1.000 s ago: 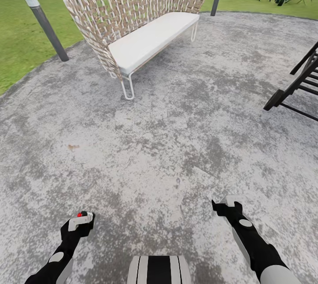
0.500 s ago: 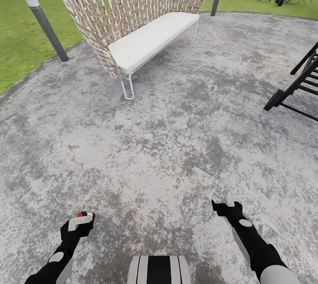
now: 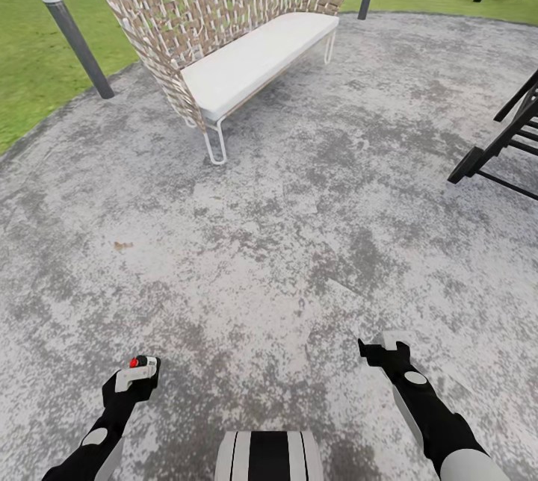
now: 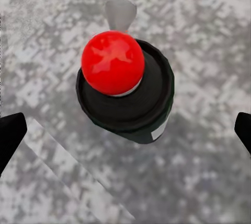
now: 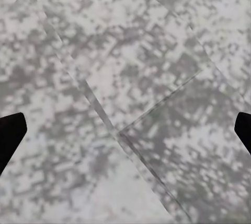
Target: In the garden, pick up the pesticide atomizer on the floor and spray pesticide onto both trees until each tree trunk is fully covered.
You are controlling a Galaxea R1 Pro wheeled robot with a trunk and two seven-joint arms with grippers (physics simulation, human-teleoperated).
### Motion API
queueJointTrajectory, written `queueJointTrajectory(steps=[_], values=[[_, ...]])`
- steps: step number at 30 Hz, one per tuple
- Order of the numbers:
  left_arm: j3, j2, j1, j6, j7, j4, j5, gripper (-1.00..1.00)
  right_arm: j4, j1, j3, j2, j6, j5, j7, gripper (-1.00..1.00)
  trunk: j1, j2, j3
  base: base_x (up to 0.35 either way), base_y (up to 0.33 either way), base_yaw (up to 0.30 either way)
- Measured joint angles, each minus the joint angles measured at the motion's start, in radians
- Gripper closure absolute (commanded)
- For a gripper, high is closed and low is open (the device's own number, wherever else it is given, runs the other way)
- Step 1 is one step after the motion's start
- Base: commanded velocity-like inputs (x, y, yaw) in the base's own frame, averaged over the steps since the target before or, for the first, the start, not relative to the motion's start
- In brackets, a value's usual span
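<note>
Both claws hang low over mottled grey paving. Left claw & right claw: fingers wide apart, holding nothing. Woven bench ahead.

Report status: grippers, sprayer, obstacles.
Left gripper fingers spread either side of dark round bottle with red ball top, pale grey nozzle. Right gripper open, empty. Woven bench with white cushion ahead; black slatted frame to the right.
</note>
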Motion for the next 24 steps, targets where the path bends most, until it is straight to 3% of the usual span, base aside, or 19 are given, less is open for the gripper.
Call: queueJointTrajectory(steps=[24], values=[[0.002, 0.0, 0.006, -0.012, 0.0, 0.0, 0.005, -1.0, 0.0, 0.0, 0.0, 0.0, 0.0, 0.001, 0.0, -1.0, 0.0, 0.0, 0.0, 0.026, 0.006, 0.0]])
